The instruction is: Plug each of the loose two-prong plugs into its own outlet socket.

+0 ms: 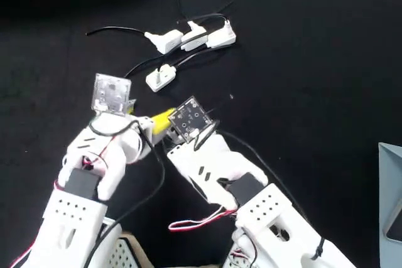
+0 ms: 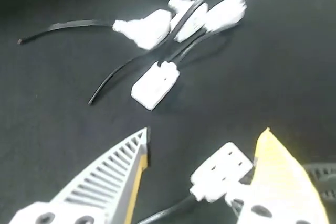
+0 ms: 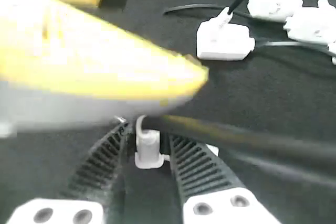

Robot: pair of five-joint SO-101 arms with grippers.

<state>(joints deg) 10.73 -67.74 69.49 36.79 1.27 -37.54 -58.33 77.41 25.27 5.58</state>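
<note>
Late, I'd judge: the right gripper (image 3: pixel 147 132), jaws clenched on a small white corded socket block (image 2: pixel 220 169), has the left gripper (image 2: pixel 207 129), jaws released, beside it at the last plug (image 1: pixel 160 78) and socket.

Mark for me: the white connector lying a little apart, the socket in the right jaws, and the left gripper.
White connector (image 2: pixel 155 85): left wrist view, middle of its body.
Socket (image 3: pixel 148 150): right wrist view, white end between the jaws.
Left gripper (image 2: pixel 207 132): left wrist view, midway between its fingertips.
</note>
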